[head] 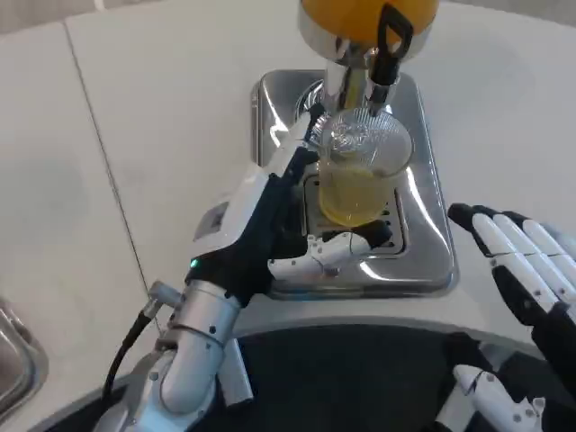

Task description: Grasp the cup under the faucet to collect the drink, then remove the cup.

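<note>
- Nearest the camera, the left hand [270,229] reaches forward from its silver forearm onto the tray, fingers open at the left side of the cup and the thumb lying low in front of it; it is not yet gripping the cup.
- White bench [135,135] carries everything.
- Steel drip tray [423,243] sits on the bench, with the cup standing on its grate.
- Orange drink dispenser [364,18] stands behind, its faucet [382,67] right above the cup.
- Right hand [526,270] hovers above the bench just right of the tray, fingers spread, holding nothing.
- Clear cup [360,171] is roughly half full of yellow drink. I judge it light, thin-walled and slippery, easily squeezed or spilled; it is best held around the middle and kept upright.
</note>
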You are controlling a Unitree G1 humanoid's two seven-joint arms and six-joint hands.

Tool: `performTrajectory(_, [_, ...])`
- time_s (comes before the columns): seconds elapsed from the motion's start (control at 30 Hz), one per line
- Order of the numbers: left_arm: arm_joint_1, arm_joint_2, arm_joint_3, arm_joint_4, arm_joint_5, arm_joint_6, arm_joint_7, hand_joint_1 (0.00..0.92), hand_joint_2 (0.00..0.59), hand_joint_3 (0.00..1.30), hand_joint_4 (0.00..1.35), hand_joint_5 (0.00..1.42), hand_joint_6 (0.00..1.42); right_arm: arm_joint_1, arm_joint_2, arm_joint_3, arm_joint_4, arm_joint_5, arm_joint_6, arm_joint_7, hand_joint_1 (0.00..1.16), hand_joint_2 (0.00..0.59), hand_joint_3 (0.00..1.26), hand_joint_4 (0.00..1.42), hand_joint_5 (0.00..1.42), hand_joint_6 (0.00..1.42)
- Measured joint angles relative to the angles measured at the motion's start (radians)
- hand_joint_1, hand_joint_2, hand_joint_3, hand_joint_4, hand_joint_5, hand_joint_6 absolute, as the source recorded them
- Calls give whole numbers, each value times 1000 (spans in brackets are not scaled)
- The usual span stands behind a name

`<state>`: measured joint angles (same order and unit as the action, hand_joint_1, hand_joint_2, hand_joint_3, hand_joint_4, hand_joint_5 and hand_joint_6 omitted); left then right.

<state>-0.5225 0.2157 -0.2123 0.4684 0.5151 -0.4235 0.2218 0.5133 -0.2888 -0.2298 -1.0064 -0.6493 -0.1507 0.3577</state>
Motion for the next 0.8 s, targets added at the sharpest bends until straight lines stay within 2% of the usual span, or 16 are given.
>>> performTrajectory(0.27, [-53,-3,-7,79,0,-19,7,272,46,0,0,186,205,-1,14,40,-14,-32,16,13,141,495,0,0,0,16])
performTrajectory(0.47, [-94,-16,-18,129,1,-27,24,283,46,0,0,190,205,-10,22,53,-14,-37,41,19,149,489,0,0,0,29])
performTrajectory(0.8, [-152,-38,-43,207,6,-33,65,373,54,0,0,244,249,-28,24,65,-21,-43,82,43,156,489,1,0,17,57])
